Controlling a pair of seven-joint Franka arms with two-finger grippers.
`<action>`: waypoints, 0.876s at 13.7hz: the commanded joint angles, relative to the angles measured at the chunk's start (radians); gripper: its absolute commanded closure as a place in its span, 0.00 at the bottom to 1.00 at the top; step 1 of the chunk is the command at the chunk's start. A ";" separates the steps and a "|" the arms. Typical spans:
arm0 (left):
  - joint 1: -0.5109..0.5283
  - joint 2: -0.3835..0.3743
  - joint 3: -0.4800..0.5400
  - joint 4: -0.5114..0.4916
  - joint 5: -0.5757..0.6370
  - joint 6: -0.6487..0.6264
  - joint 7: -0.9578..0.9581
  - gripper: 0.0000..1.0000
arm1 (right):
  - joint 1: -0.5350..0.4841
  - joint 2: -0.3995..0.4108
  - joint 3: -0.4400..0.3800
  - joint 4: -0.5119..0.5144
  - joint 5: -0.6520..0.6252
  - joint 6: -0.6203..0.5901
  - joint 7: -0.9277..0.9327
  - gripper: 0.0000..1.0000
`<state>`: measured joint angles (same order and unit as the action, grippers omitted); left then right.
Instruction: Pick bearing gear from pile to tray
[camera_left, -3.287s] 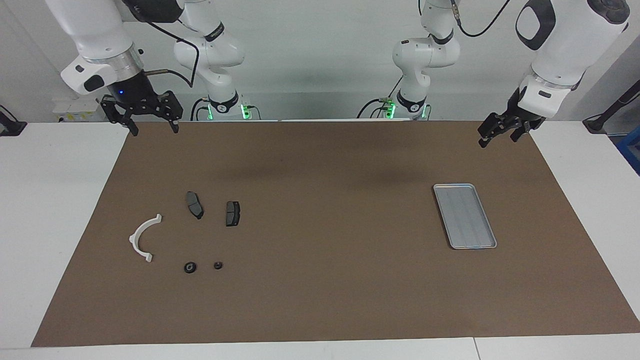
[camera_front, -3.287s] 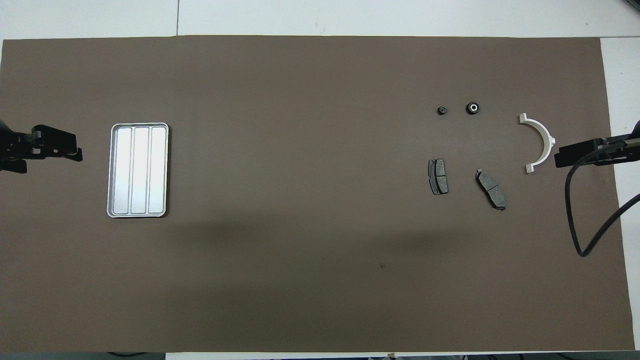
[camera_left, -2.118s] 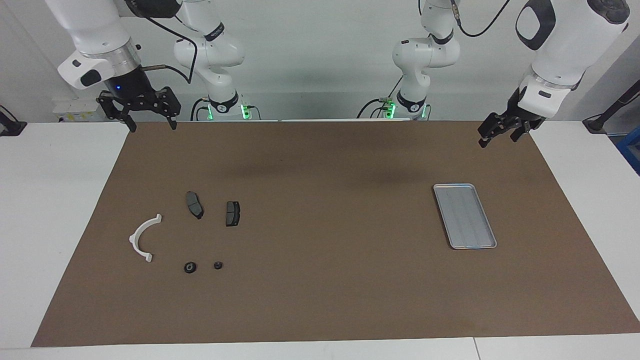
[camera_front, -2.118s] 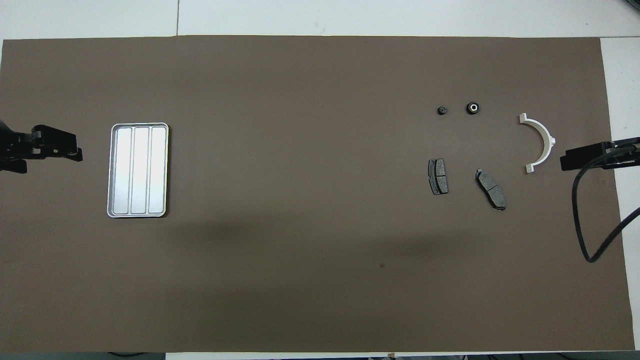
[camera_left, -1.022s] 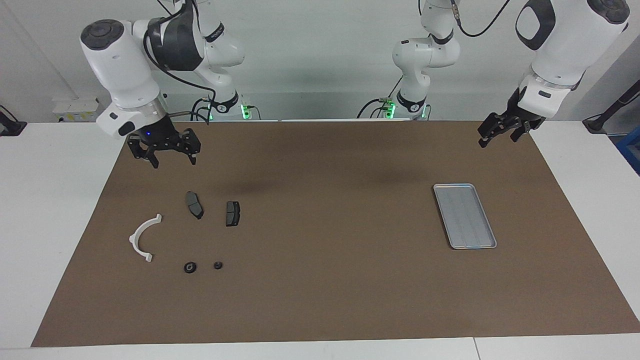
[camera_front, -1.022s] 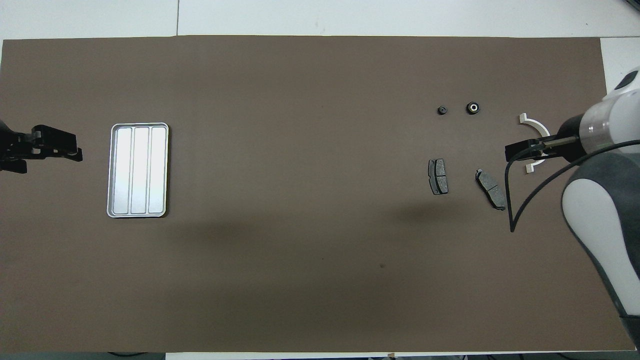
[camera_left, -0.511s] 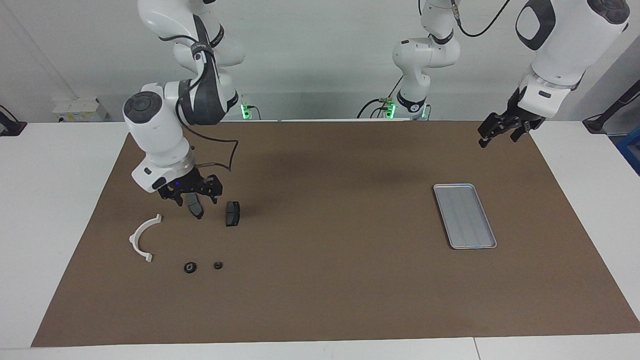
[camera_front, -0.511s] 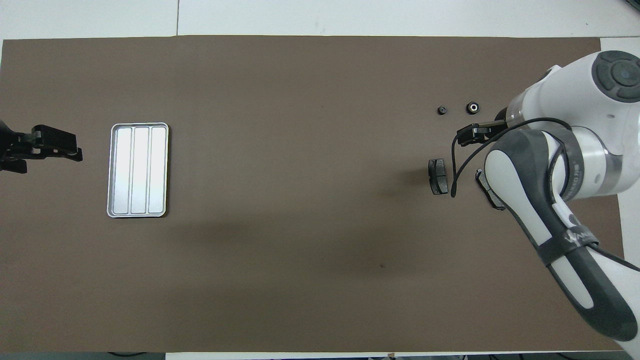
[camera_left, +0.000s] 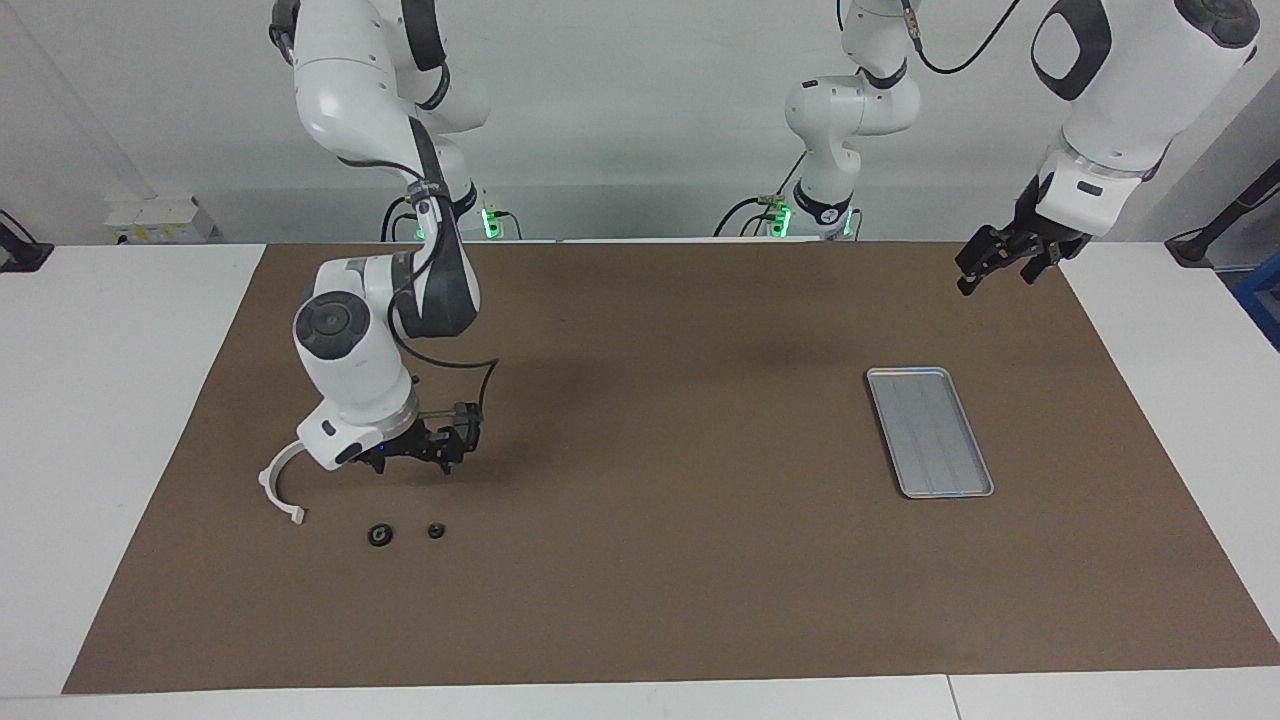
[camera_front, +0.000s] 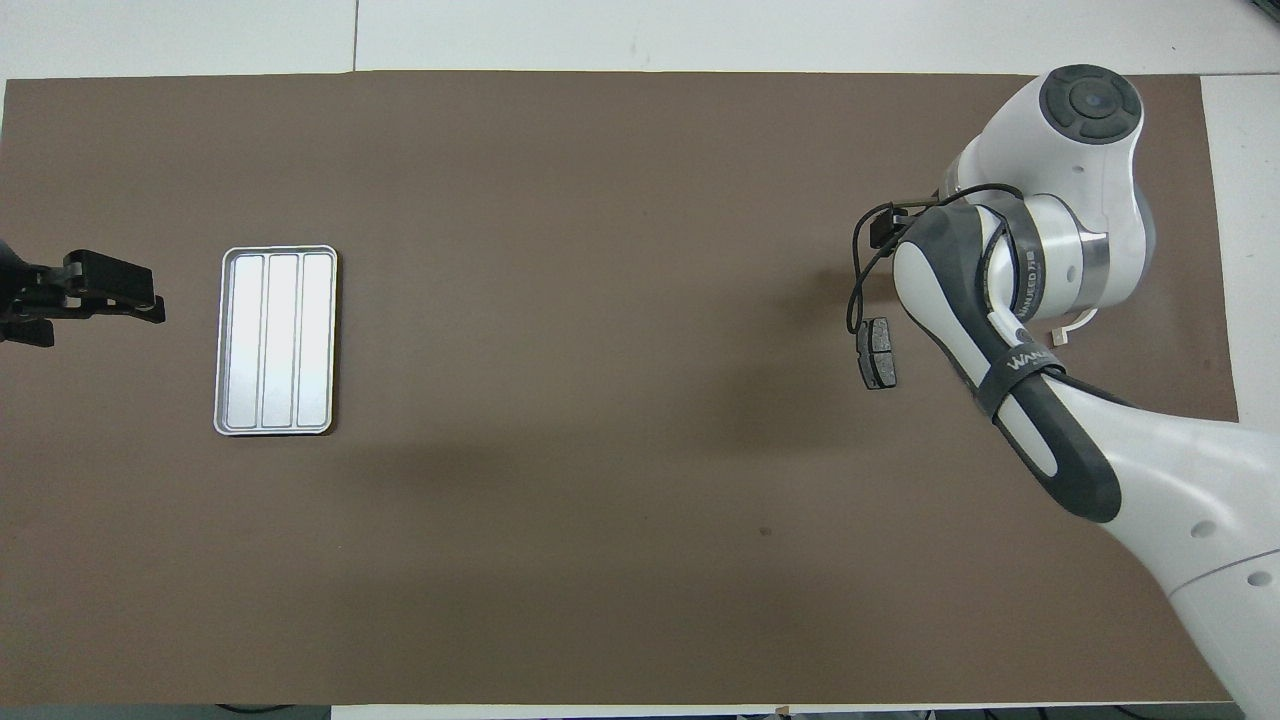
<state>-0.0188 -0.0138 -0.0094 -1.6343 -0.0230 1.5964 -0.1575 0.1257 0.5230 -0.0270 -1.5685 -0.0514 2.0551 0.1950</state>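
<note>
The left gripper waits over the brown mat at the left arm's end, and it is spread wide. Beside it at that end lies the silver tray, flat on the mat with nothing in it, well apart from the pile. At the right arm's end we see one dark grey brake pad lying flat. The right arm hides the second pad from us. The right gripper hangs low over the mat just beside that pad, its fingers spread wide and holding nothing. The white bracket curves out from under the wrist. Farthest out, the larger black round piece and the smaller black round piece sit side by side on the mat, near the gripper's tips but not touched by them.
</note>
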 joint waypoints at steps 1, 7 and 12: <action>-0.001 -0.015 0.000 -0.006 0.003 -0.015 0.003 0.00 | 0.003 0.109 0.001 0.120 -0.024 -0.012 0.081 0.00; -0.001 -0.015 0.000 -0.006 0.003 -0.013 0.003 0.00 | 0.020 0.196 -0.001 0.180 -0.061 0.049 0.118 0.00; -0.001 -0.015 0.000 -0.006 0.003 -0.015 0.003 0.00 | 0.019 0.203 0.002 0.182 -0.045 0.068 0.144 0.02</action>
<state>-0.0188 -0.0138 -0.0094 -1.6343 -0.0230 1.5964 -0.1575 0.1470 0.7069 -0.0294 -1.4131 -0.0865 2.1141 0.3056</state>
